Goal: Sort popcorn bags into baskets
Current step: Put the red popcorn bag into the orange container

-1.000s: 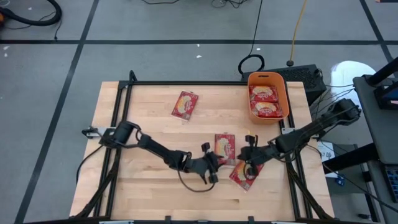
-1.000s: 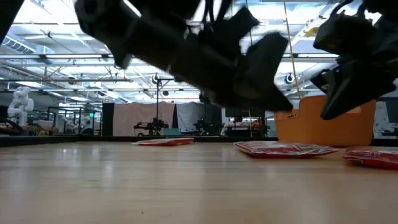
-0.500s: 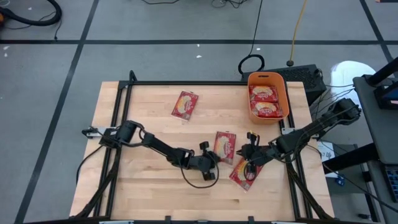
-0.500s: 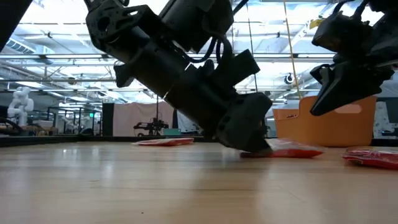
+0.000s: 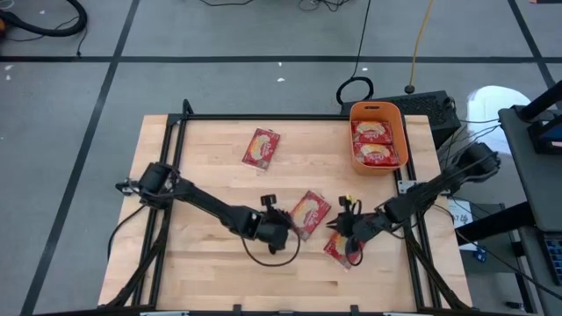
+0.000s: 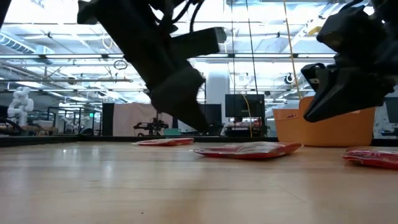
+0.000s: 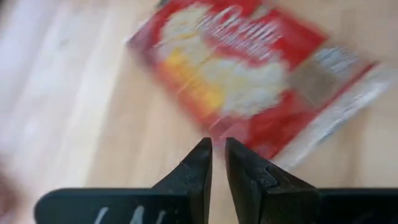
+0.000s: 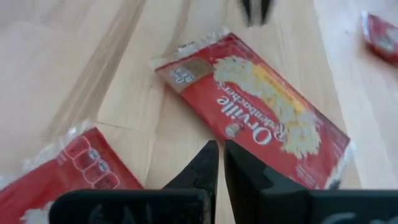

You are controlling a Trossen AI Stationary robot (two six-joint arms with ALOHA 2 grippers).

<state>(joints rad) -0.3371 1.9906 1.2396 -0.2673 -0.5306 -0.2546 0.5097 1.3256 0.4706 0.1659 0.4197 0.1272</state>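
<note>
Just ahead of the left gripper (image 7: 218, 146), whose fingers we see pinched together on nothing, lies a popcorn bag (image 5: 309, 213) flat on the table (image 5: 202, 167). The right gripper (image 5: 338, 226), likewise clenched and empty, hangs just beyond that bag, with another bag (image 5: 341, 249) beside it. Farther off we see a third bag (image 5: 261, 147) and the orange basket (image 5: 392, 124) holding two more.

The orange plastic rectangular bin (image 5: 378, 136) stands at the far right corner of the light wooden table (image 5: 202, 149), with two flat red popcorn packets (image 5: 374, 143) lying inside it, one behind the other. A third packet (image 5: 261, 147) lies well to the bin's left. Nearer the front than the bin, a fourth packet (image 5: 309, 213) lies about mid-table, and a fifth (image 5: 339, 248) lies just right of it, nearer the front edge.
</note>
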